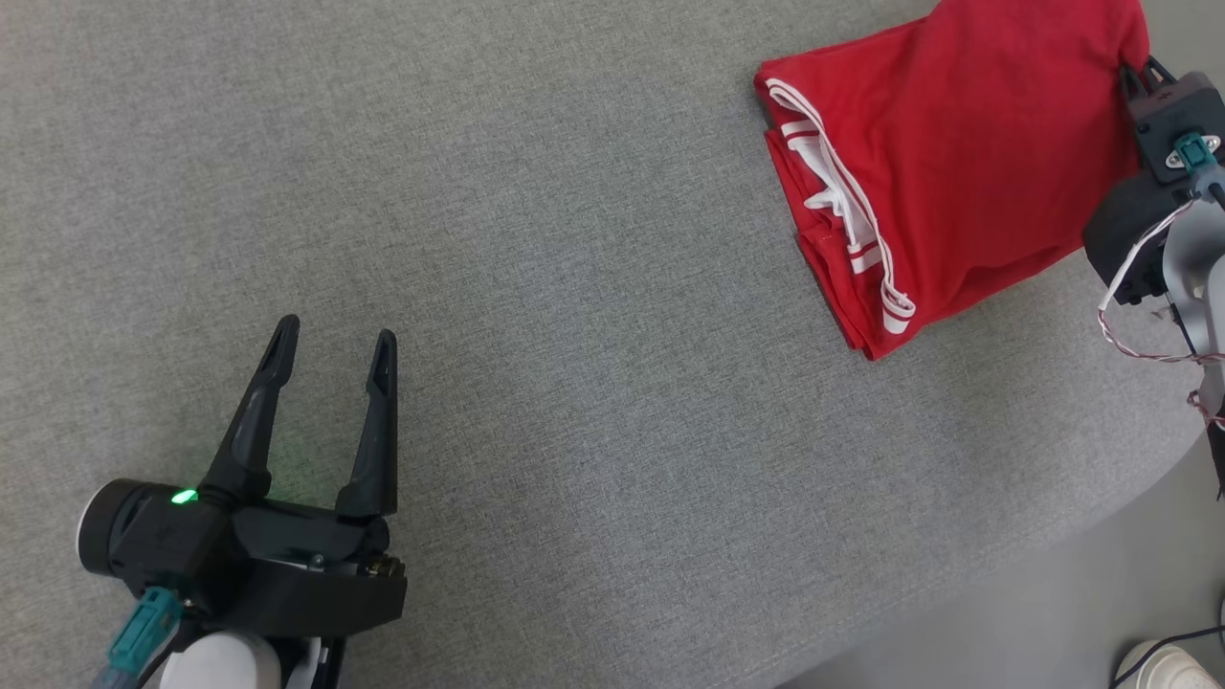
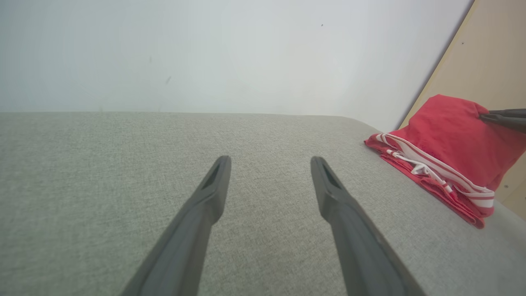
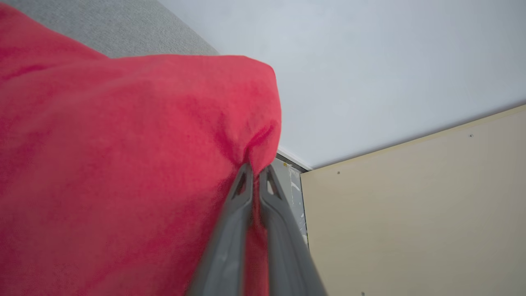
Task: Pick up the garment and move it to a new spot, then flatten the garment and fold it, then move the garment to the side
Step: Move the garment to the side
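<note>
Red folded garment (image 1: 957, 144) lies at the table's (image 1: 574, 287) far right, one corner pinched in our right gripper (image 3: 257, 169). We judge it soft, light and limp, best held at corners; our left gripper (image 1: 337, 330) hangs wide, empty, well apart.

A grey fabric-covered worktop (image 1: 574, 239) ran to a plain white wall (image 2: 205, 49); a beige screwed panel (image 3: 411, 213) stood at the right.
</note>
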Tool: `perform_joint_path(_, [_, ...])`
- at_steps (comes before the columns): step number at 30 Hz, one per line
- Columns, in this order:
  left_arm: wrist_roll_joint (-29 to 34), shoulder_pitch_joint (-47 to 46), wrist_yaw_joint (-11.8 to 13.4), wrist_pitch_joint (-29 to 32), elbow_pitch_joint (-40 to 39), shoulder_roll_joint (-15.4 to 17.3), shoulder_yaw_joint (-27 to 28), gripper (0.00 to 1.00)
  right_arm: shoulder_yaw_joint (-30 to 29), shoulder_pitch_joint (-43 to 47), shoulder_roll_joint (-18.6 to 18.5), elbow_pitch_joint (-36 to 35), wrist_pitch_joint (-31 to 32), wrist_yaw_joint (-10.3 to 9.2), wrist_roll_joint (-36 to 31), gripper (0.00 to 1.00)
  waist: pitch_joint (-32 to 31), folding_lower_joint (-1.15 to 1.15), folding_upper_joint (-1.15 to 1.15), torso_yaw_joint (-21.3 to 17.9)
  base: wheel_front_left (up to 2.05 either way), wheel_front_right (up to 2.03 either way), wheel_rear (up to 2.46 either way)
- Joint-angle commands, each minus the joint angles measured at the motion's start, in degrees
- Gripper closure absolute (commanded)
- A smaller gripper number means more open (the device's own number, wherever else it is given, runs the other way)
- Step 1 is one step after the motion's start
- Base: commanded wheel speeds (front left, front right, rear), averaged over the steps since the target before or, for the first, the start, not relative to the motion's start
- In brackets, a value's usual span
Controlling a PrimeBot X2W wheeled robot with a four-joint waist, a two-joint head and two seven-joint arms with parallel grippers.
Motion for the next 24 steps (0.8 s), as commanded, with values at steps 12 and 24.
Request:
perform_joint_path(12, [-0.7, 0.3, -0.1, 0.0, 1.0, -0.1, -0.2, 0.0, -11.7, 7.3, 4.3, -4.6, -1.1, -0.15, -8.8, 0.0, -2.4, 0.0, -0.01, 2.3, 0.0, 0.0, 0.0])
perform_joint_path(24, [-3.3, 5.8, 0.3, 0.0, 4.3, -2.1, 2.2, 0.0, -13.7, 16.6, 6.6, -8.7, -8.8, -0.15, -5.9, 0.0, -14.1, 0.0, -0.01, 9.4, 0.0, 0.0, 0.0])
